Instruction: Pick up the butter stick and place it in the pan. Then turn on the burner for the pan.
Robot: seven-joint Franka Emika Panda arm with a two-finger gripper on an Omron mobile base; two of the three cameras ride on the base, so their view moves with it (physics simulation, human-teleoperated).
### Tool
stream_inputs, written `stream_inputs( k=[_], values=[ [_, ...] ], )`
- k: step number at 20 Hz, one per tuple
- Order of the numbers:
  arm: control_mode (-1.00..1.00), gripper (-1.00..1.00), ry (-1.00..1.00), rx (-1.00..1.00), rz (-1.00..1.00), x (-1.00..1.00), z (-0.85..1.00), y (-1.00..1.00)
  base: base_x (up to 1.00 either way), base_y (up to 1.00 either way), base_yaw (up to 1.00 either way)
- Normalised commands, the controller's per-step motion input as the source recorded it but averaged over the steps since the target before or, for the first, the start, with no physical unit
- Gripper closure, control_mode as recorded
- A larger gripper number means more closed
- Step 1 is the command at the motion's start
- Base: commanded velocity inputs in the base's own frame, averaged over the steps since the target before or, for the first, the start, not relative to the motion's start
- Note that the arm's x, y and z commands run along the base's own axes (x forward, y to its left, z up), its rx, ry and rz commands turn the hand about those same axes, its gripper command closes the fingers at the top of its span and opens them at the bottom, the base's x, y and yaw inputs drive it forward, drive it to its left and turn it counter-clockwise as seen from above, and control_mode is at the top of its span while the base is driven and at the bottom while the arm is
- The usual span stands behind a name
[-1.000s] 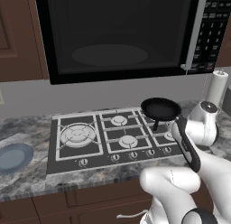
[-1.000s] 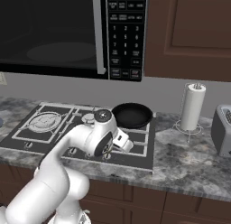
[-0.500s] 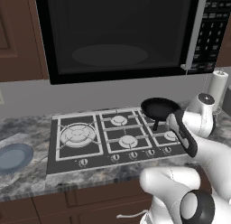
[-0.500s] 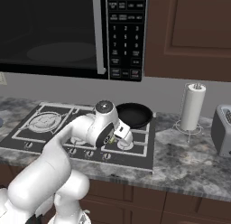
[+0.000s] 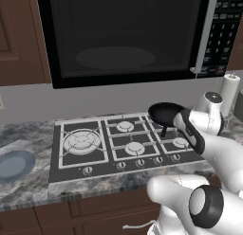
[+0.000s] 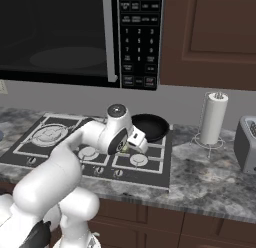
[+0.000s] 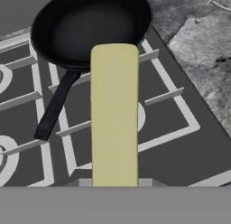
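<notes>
We see our gripper (image 6: 131, 144) clamped on the butter stick (image 7: 114, 114), which it carries above the stovetop (image 7: 180, 142). In the hand view the bar's far end overlaps the near rim of the pan (image 7: 90, 26) at twelve o'clock, whose handle (image 7: 55, 105) points toward seven.

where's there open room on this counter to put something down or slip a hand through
Bare granite lies between the stove and the paper towel holder, and between the blue plate and the stove's left edge. The back-right corner is crowded: the pan, with the gripper holding the butter stick just before it.
</notes>
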Motion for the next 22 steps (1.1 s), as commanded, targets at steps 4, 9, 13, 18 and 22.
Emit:
stream_inputs(
  k=[4,9,13,18,22],
  values=[
    [-1.00,1.00,-0.08,0.00,0.01,0.18,0.00,0.00,0.00,0.00,0.00],
    [-1.00,1.00,-0.06,0.00,0.00,0.15,0.00,0.00,0.00,0.00,0.00],
    [-1.00,1.00,-0.02,0.00,0.00,0.22,0.00,0.00,0.00,0.00,0.00],
    [-1.00,1.00,0.00,0.00,0.00,0.24,0.04,0.00,0.00,0.00,0.00],
    [-1.00,1.00,0.00,0.00,0.00,0.26,0.16,0.00,0.00,0.00,0.00]
  ],
)
